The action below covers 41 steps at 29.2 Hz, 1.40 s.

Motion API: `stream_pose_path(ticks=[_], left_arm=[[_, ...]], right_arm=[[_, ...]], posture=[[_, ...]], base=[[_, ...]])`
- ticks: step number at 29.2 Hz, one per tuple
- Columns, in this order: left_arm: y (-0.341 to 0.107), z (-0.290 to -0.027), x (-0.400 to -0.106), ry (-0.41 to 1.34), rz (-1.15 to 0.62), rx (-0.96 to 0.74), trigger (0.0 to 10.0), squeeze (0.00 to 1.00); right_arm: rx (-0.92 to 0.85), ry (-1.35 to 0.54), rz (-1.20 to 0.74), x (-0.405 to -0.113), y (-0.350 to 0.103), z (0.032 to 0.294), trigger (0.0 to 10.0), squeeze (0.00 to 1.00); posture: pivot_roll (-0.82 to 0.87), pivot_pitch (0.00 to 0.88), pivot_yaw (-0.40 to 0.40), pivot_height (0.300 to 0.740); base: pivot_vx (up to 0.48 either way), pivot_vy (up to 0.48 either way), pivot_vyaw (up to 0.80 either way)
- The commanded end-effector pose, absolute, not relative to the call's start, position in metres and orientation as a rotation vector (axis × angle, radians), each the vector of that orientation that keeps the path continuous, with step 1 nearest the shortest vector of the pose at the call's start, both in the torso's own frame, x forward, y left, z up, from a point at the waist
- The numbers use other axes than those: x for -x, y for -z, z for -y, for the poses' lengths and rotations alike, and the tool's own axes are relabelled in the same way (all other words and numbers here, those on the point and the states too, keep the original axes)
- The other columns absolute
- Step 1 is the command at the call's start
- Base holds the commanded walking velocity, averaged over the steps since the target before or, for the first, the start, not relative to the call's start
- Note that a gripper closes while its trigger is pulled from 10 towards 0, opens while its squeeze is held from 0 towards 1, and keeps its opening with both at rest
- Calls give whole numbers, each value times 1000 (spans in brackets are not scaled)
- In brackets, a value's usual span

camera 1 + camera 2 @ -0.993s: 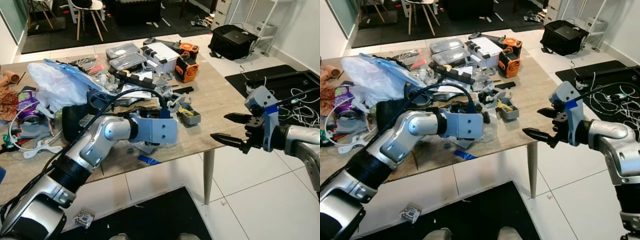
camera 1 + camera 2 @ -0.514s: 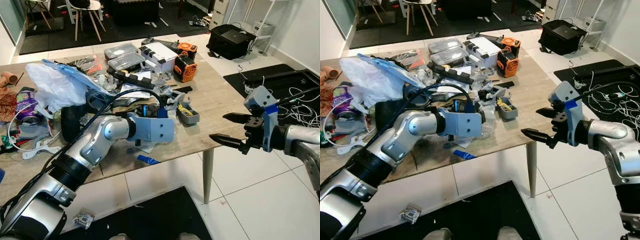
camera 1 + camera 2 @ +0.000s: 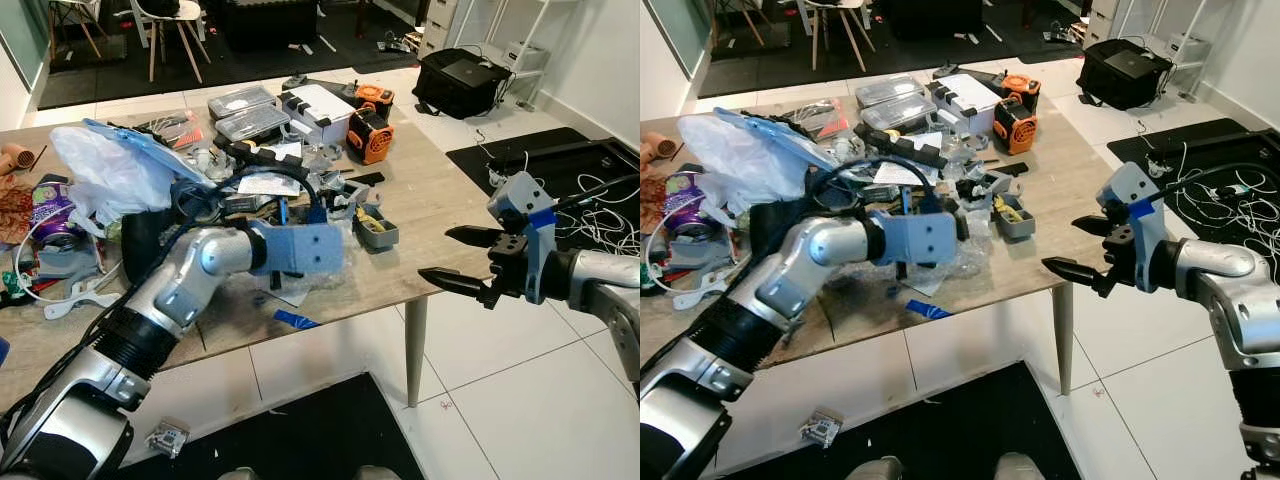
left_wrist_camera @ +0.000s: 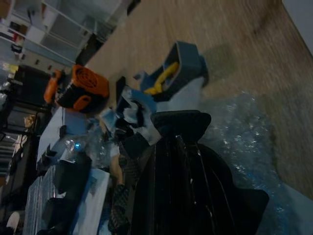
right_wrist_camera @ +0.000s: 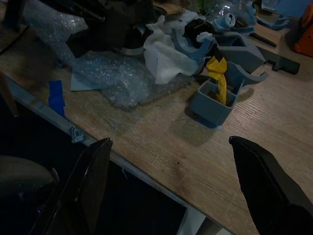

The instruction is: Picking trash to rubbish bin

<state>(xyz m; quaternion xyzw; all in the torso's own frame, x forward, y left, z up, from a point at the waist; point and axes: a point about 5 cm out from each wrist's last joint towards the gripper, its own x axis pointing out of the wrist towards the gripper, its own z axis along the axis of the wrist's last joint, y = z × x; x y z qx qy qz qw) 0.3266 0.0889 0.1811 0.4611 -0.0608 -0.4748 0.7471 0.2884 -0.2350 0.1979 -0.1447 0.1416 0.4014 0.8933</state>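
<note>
Jaws on the right gripper [image 3: 462, 257] stand wide apart and hold nothing; it hovers off the table's [image 3: 440, 200] near corner, over the floor, just where it was a second ago. Whether the left gripper [image 4: 181, 161] is apart or together I cannot tell: in the left wrist view its black fingers merge into one dark mass.

What has changed is the left arm [image 3: 200, 275]. Over the last second its blue wrist block has lifted and drawn back a little from the table's front edge, toward the middle of the clutter, and the white paper [image 3: 262, 184] now shows above it.

The trash sits on the table: a sheet of bubble wrap [image 5: 115, 78] and a crumpled white tissue [image 5: 164, 56] lie just beside a grey-blue tray [image 5: 213, 100] with a yellow piece in it. A strip of blue tape [image 5: 56, 95] lies at the front edge.

My reading is that the left arm is resetting over the wrap for a grasp, so no trash is picked yet, and the bin has yet to be found.
</note>
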Motion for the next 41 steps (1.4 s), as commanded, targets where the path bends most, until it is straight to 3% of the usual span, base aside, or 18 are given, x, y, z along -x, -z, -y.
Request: stream_pose_path(ticks=[1,4,5,12,21,27,28,41], left_arm=[[-186,-92,-322,1089,157,-947,1608,1000],[-189,-91,-319,1112,172,-916,1608,1000],[-190,-87,-315,1141,180,-913,10000,1000],[-185,-74,-307,1210,190,-888,10000,1000],[-190,-79,-307,1226,192,-887,10000,1000],[-190,-68,-314,1112,214,-887,10000,1000],[-187,-63,-314,1092,211,-884,10000,0],[-171,-49,-322,976,185,-849,10000,0]], right_arm=[[306,-852,-299,-288,-196,230,10000,0],[308,-851,-299,-288,-196,230,10000,0],[309,-850,-299,-288,-196,231,10000,0],[312,-847,-299,-288,-196,231,10000,0],[314,-840,-301,-288,-195,231,10000,0],[316,-840,-301,-289,-195,231,10000,0],[317,-840,-300,-289,-195,231,10000,0],[318,-831,-296,-290,-195,231,10000,0]], posture=[[-87,0,2,740],[-87,0,2,740],[-87,0,3,740],[-92,0,3,740],[-88,0,5,740],[-84,0,4,740],[-84,0,4,740],[-88,0,9,740]], base=[[0,0,0],[0,0,0],[0,0,0],[0,0,0],[0,0,0],[0,0,0],[0,0,0],[0,0,0]])
